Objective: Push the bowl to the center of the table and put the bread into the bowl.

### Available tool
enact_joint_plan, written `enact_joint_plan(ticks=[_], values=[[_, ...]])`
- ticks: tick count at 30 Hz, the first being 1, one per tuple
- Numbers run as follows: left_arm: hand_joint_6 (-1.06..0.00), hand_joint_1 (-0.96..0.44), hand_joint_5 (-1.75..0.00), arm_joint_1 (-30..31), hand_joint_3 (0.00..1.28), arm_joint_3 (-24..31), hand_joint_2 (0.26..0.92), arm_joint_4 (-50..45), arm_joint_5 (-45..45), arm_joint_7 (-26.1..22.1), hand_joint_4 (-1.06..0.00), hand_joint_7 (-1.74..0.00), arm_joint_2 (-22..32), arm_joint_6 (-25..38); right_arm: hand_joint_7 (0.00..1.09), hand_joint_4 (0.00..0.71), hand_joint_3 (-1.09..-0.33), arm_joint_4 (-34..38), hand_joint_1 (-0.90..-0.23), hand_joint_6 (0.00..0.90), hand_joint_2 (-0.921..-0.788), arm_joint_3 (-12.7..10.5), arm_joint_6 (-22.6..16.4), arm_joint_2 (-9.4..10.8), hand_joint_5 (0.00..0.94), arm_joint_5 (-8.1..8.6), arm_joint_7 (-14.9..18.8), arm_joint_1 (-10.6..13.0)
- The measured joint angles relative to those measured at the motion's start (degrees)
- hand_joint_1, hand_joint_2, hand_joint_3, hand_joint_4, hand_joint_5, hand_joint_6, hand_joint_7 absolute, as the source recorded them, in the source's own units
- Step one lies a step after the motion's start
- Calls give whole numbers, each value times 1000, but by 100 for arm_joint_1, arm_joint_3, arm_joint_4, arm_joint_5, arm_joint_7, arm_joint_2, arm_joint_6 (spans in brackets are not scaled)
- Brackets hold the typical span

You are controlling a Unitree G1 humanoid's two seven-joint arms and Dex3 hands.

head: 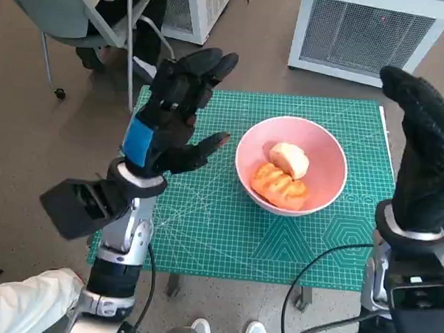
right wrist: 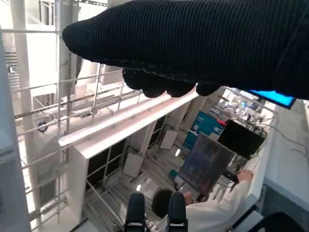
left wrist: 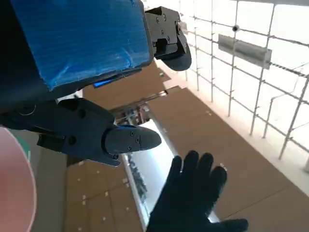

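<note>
Pink round bowl [head: 291, 164]: we see it mid-mat, golden bread pieces [head: 280, 185] inside.
Hands: left hand [head: 173, 113], right hand [head: 422, 164] raised, released, empty.
Remaining: we judge nothing.

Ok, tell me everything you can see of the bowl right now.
The bowl is pink, round and smooth, plastic or ceramic by its look, standing upright on the green mat, somewhat right of the mat's middle. Inside lie two pieces of bread: a ridged orange-brown one and a paler one resting against it. Neither the left hand nor the right hand touches it; both are raised beside it. The left wrist view shows only a sliver of its rim.
</note>
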Motion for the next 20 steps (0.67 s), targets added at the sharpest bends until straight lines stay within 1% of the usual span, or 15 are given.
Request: enact_joint_plan(ticks=[8, 15, 20], values=[[1, -327, -626, 100, 381, 7, 915, -46, 142, 174, 1, -896, -99, 5, 664, 423, -507, 4, -404, 161, -921, 82, 17, 19, 0, 26, 3, -4], [1, -323, -630, 135, 394, 11, 909, -144, 183, 241, 1, -900, -127, 19, 674, 425, -508, 5, -401, 155, -921, 104, 39, 7, 2, 27, 9, -4], [1, -328, -636, 201, 493, 15, 855, -246, 194, 281, 1, -908, -127, 32, 682, 425, -511, 5, -395, 151, -921, 120, 90, 7, 2, 34, 21, -3]])
